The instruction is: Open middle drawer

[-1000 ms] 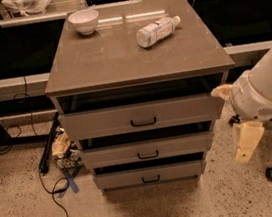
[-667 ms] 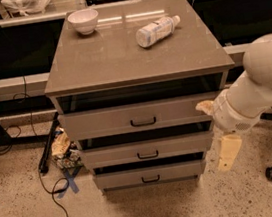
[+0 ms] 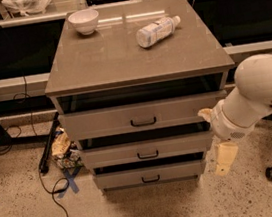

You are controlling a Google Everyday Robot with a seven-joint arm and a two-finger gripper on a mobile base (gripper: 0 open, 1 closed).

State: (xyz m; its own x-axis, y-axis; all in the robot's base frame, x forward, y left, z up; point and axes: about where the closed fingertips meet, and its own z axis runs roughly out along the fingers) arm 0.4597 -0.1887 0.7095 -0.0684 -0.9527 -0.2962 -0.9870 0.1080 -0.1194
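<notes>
Middle drawer (image 3: 181,145) sits second of three in the cabinet (image 3: 133,55), a dark gap above its front and its black handle (image 3: 147,155) untouched. Claw (image 3: 225,158) hangs just beside the drawer's right end, well apart from the handle. It's wide open.

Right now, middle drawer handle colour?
Black handle, camera view; gripper hangs right of the middle drawer.

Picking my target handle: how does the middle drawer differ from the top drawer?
The top drawer has a taller, wider-looking front than the middle drawer. The hand hangs beside the cabinet's right edge, nearer the middle drawer than the top drawer. Both have grey-beige fronts and small black bar handles.
</notes>
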